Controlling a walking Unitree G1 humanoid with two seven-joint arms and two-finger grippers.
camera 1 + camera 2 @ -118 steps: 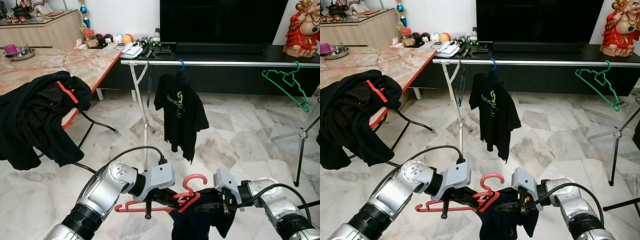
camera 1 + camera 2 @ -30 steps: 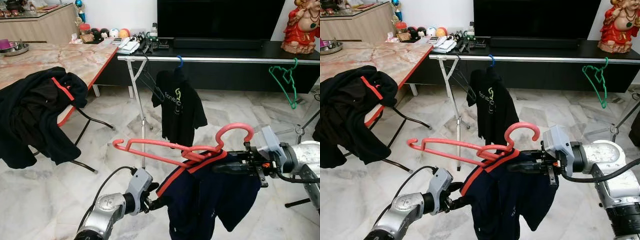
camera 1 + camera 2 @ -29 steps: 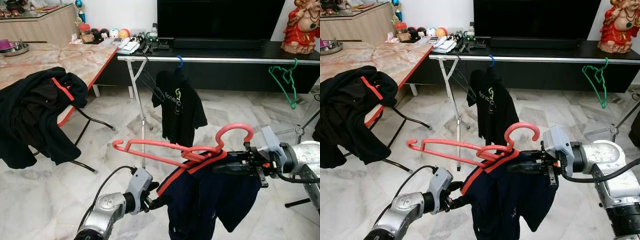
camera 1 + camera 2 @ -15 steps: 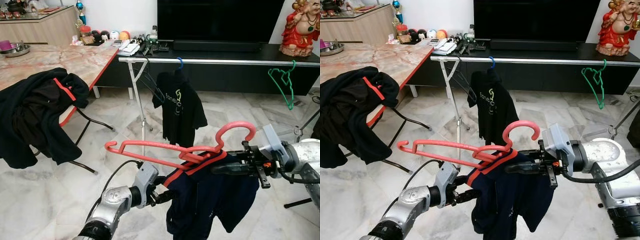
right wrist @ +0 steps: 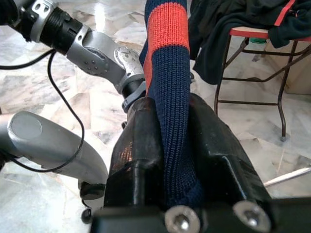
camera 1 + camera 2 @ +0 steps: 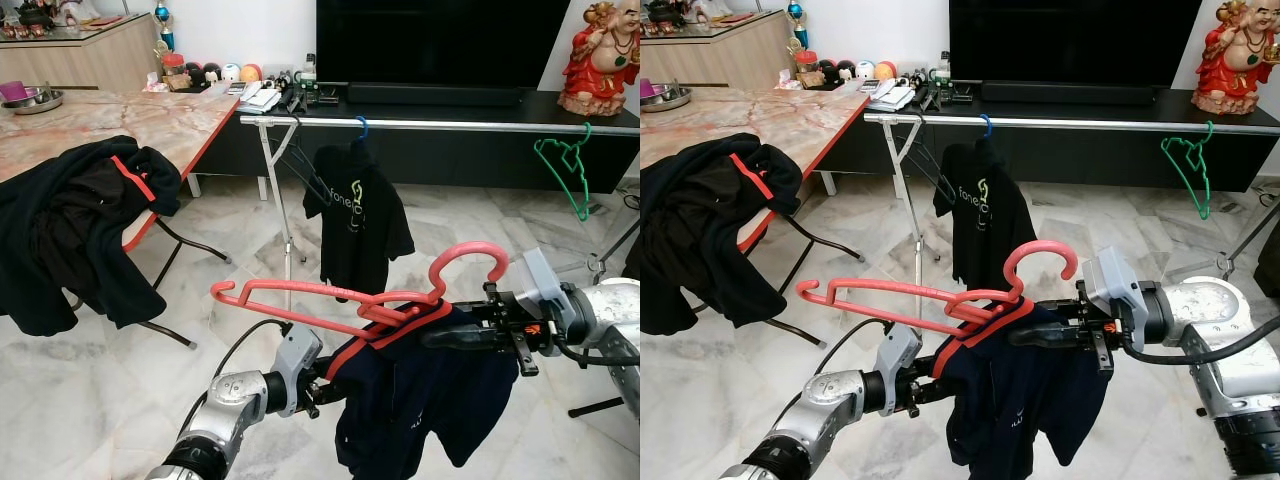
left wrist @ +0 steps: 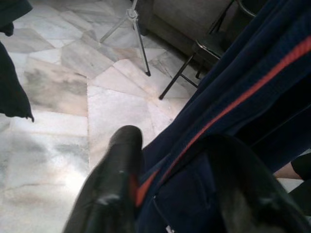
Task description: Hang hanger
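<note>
Midair, held before the rail (image 6: pixel 440 126): one red hanger (image 6: pixel 330 296), hook curled upward, long bar stretching left, one navy garment (image 6: pixel 420 390) with red trim draped beneath. Right pincer (image 6: pixel 432 338) clamped on the garment's collar beside the hook. Left pincer (image 6: pixel 325 380) closed on the garment's lower edge. Already hung on the rail: one black shirt (image 6: pixel 358 225), one green hanger (image 6: pixel 567 172). Heaped on the tabletop (image 6: pixel 120 125): black clothing (image 6: pixel 70 230).

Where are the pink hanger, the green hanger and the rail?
pink hanger (image 6: pixel 470 252), left eye view, on the top of its hook.
green hanger (image 6: pixel 568 170), left eye view, on its frame below the hook.
rail (image 6: pixel 470 126), left eye view, on the bare bar between the hung shirt and the green hanger.
</note>
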